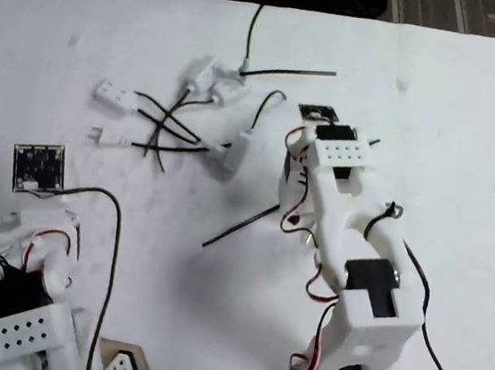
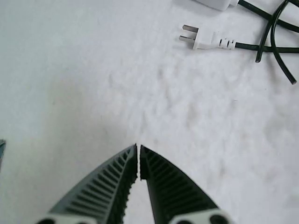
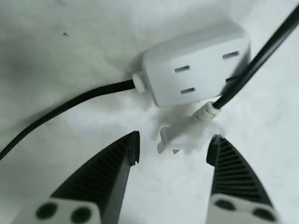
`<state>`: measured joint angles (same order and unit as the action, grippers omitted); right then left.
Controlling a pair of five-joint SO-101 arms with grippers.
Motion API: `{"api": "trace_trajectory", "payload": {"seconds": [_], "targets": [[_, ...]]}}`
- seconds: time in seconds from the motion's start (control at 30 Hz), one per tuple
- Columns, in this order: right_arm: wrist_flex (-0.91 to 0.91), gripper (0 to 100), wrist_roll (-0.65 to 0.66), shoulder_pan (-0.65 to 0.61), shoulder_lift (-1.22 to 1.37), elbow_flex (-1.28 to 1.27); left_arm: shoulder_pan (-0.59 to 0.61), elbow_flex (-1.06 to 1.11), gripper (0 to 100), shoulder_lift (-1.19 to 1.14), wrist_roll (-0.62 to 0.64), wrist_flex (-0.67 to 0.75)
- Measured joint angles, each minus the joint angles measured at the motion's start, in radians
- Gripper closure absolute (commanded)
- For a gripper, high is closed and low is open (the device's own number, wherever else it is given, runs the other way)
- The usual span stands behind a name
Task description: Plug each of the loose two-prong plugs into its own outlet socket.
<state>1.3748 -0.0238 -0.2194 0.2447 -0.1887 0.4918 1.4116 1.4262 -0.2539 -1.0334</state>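
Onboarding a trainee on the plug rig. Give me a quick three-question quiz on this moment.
1. True or false: the left gripper is open.
2. What lies between the right gripper fingertips? A) a corded plug B) a screwdriver C) nothing
3. Short answer: how many prongs show on the lone plug in the left wrist view?
Key: 1 false; 2 A; 3 two.

Left side's easy: bare table (image 2: 93,84) runs from the left gripper (image 2: 138,149) up to the loose plug (image 2: 205,41), with only a tangle of black cables (image 2: 273,28) crowding its tail. Right side's tighter: the small plug (image 3: 184,135) sits between the spread fingers of the right gripper (image 3: 174,142), just beside the outlet block (image 3: 196,70), and its cord (image 3: 261,60) is draped over the block's corner.
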Motion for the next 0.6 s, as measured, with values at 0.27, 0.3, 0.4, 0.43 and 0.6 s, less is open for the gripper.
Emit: {"api": "trace_trajectory", "payload": {"seconds": [0.27, 0.3, 0.4, 0.43, 0.6], "targets": [[0.0, 81.1, -0.046, -0.049, -0.006, -0.005, 0.0, 0.0, 96, 0.0, 0.0, 0.0], [0.0, 83.2, -0.052, -0.055, -0.015, -0.005, 0.0, 0.0, 96, 0.0, 0.0, 0.0], [0.0, 85.1, -0.058, -0.055, -0.041, -0.005, 0.0, 0.0, 96, 0.0, 0.0, 0.0], [0.0, 84.8, -0.058, -0.054, -0.041, -0.005, 0.0, 0.0, 96, 0.0, 0.0, 0.0], [0.0, 84.8, -0.058, -0.054, -0.041, -0.005, 0.0, 0.0, 96, 0.0, -0.017, 0.0]]}}
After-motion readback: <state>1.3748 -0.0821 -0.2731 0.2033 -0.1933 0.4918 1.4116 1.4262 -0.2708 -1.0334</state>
